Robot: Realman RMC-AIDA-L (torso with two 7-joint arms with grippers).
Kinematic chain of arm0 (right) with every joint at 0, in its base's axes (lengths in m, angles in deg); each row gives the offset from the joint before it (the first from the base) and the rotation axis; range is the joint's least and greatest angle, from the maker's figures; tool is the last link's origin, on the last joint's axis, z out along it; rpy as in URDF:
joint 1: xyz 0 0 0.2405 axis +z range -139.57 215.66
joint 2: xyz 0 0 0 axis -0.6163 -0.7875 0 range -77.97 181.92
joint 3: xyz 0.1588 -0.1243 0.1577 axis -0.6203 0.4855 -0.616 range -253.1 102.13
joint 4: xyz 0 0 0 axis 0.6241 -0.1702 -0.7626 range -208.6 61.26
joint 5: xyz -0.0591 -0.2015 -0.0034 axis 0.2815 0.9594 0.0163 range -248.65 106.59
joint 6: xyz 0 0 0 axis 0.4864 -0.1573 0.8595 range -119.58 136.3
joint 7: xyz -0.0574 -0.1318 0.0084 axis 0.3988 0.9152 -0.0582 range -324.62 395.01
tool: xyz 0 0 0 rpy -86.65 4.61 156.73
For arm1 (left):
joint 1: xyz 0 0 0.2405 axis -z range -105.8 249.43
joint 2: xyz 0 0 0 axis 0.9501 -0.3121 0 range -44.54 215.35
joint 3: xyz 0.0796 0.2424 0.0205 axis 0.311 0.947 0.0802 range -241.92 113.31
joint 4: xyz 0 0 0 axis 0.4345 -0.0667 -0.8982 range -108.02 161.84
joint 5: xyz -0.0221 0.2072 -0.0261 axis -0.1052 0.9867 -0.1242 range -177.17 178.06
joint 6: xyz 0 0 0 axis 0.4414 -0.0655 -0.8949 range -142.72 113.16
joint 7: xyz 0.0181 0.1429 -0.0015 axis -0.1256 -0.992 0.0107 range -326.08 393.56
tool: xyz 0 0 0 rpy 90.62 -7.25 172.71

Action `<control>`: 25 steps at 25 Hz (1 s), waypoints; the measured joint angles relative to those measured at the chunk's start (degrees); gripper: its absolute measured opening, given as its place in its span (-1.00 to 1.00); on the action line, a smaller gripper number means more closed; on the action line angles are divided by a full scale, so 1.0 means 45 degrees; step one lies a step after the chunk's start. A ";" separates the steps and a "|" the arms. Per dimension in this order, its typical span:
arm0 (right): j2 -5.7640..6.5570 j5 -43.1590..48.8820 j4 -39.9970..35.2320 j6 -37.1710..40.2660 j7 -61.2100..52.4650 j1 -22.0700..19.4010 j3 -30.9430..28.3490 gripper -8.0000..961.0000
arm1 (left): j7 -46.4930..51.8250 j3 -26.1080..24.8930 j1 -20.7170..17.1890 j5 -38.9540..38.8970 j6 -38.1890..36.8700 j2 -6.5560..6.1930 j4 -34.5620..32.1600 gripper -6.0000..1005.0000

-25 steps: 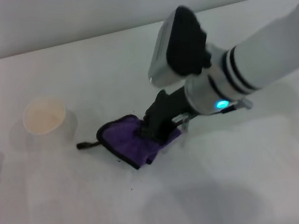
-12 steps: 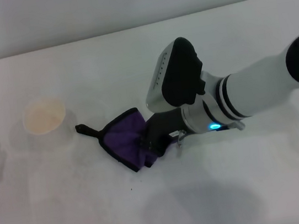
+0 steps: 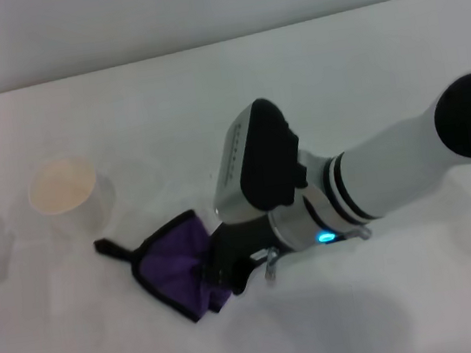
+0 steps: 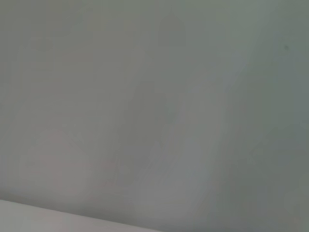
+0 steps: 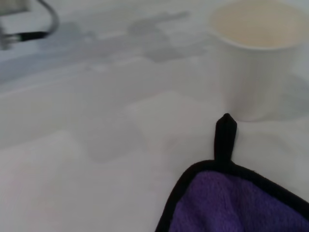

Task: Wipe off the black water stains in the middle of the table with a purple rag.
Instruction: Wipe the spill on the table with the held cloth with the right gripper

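Surface: wide, plain white smooth tabletop (image 3: 360,62), matte, with soft grey shadows under my arm. Behind its far edge a pale grey wall; nothing more of the room shows.

Landmark: soft purple rag with black stitched edging (image 3: 174,268), lying bunched on the table. My right gripper (image 3: 218,271) is down on the rag's right-hand part, black fingers buried in the folds and pinching the cloth. The white forearm with a lit blue-green dot runs away from the rag to the right. The rag's short black corner loop (image 3: 105,247) sticks out flat on the table from the corner farthest from my gripper. Beyond that loop, near but apart from the rag, stands a white paper cup (image 3: 65,197), upright, open mouth up.

No dark blot visible on the bare table around the rag in the head view; whether any lies under the cloth I cannot tell.

Right wrist view: adds close detail: the rag's edging (image 5: 193,169), the loop (image 5: 225,135) pointing toward the cup (image 5: 256,63), loop tip just short of the cup's base, and faint grey patches on the table (image 5: 87,145). My own fingers do not show there.

Left wrist view: only a featureless grey-green surface. Left gripper: a dark sliver at the head view's left edge, far beyond the cup from the rag; its jaws, cannot tell.
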 joint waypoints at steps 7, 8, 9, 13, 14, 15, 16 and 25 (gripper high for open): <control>-0.0002 -0.0732 0.0281 0.0835 0.0648 -0.0071 0.0172 -0.83 | 0.0001 0.0000 -0.0005 0.0000 0.0000 0.0000 -0.0005 0.74; 0.0010 -0.0736 0.0375 0.0991 0.0649 -0.0072 0.0116 -0.83 | 0.0002 0.0000 -0.0004 0.0000 0.0000 0.0000 -0.0007 0.74; 0.0034 -0.0731 0.0509 0.1167 0.0650 -0.0066 0.0009 -0.83 | 0.0004 0.0000 -0.0005 0.0000 0.0000 -0.0004 -0.0008 0.74; 0.0064 -0.0610 0.1058 0.1354 0.0708 -0.0011 -0.0798 -0.83 | 0.0014 0.0000 0.0006 0.0000 -0.0001 -0.0015 -0.0008 0.74; 0.0082 -0.0581 0.1211 0.1370 0.0766 -0.0015 -0.1094 -0.83 | 0.0014 0.0000 0.0009 0.0000 -0.0001 -0.0017 -0.0008 0.74; 0.0098 -0.0559 0.1319 0.1370 0.0854 -0.0027 -0.1336 -0.83 | 0.0015 0.0000 0.0011 0.0000 -0.0001 -0.0018 -0.0008 0.74; 0.0122 -0.0538 0.1436 0.1366 0.0978 -0.0053 -0.1661 -0.83 | 0.0017 0.0000 0.0013 0.0001 -0.0001 -0.0018 -0.0002 0.74; 0.0246 -0.0033 0.2148 0.0838 0.1514 -0.0206 -0.3971 -0.83 | 0.0020 0.0000 0.0015 0.0000 -0.0002 -0.0021 0.0061 0.74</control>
